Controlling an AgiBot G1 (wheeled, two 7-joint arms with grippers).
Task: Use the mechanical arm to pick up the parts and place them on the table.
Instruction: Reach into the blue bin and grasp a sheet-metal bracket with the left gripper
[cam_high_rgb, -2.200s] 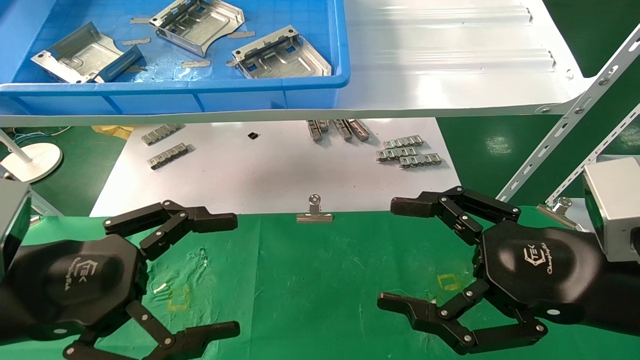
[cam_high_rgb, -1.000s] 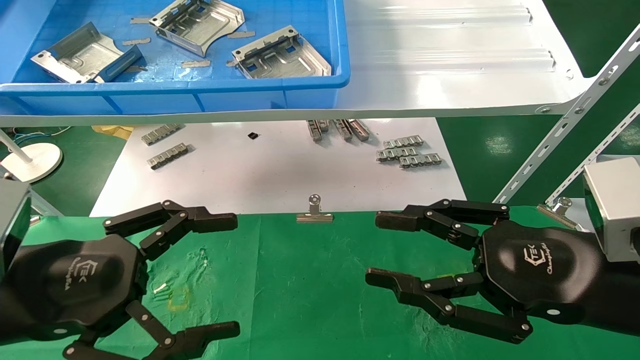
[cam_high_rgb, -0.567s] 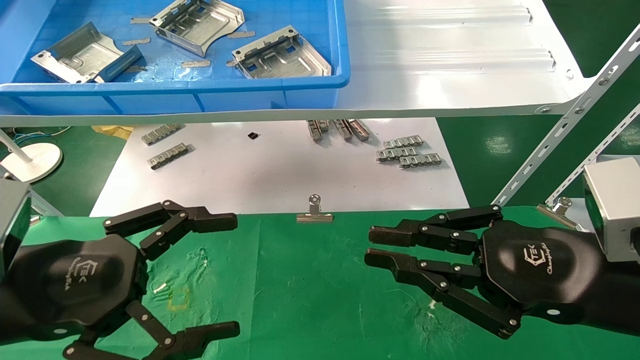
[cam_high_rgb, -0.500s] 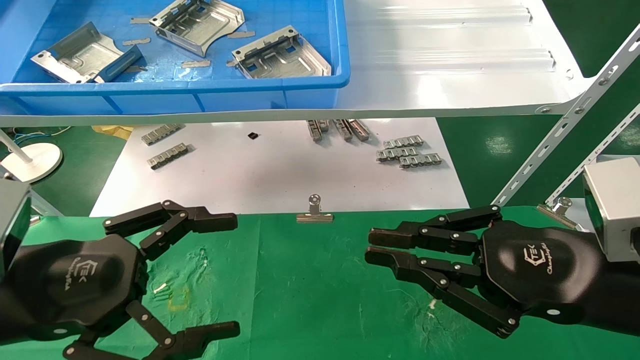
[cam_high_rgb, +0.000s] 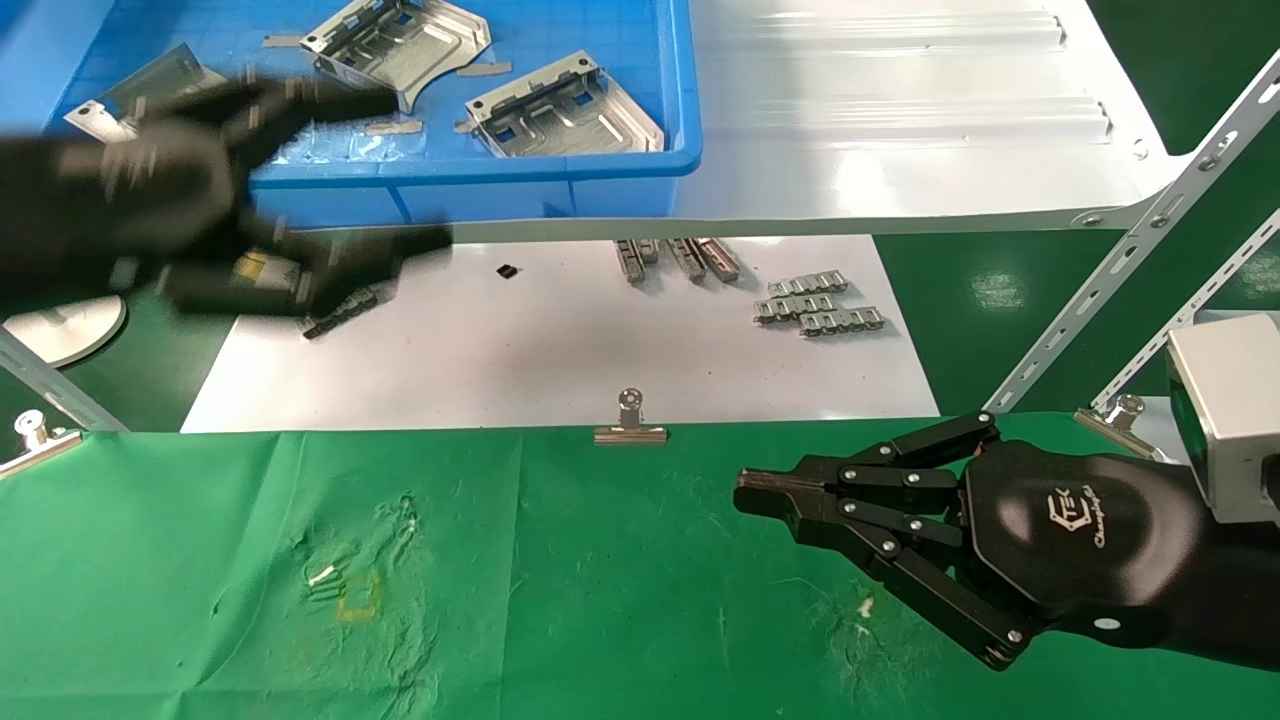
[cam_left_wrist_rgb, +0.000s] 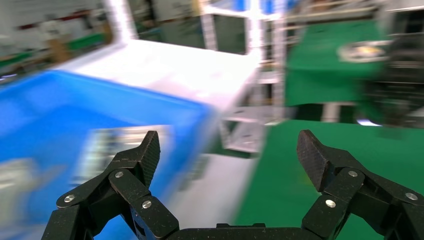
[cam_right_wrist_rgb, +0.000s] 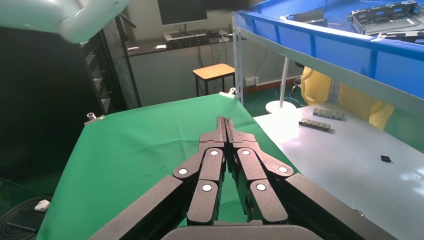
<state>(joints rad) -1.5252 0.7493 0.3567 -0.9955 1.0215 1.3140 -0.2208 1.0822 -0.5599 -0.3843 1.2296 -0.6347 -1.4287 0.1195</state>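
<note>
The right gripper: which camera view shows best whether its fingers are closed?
The right wrist view: the right gripper shows its fingertips pressed together, empty. The head view shows it sideways above the green table. The left wrist view does not show it clearly.

Green cloth on the table (cam_high_rgb: 600, 600) is showing small yellow square marks. The bin (cam_high_rgb: 560, 195) is looking bright blue, holding silver parts (cam_high_rgb: 560, 110). Both hands, left (cam_high_rgb: 290, 180) and right (cam_high_rgb: 760, 490), are showing plain black; white board (cam_high_rgb: 560, 350) at the cloth's far edge.
</note>
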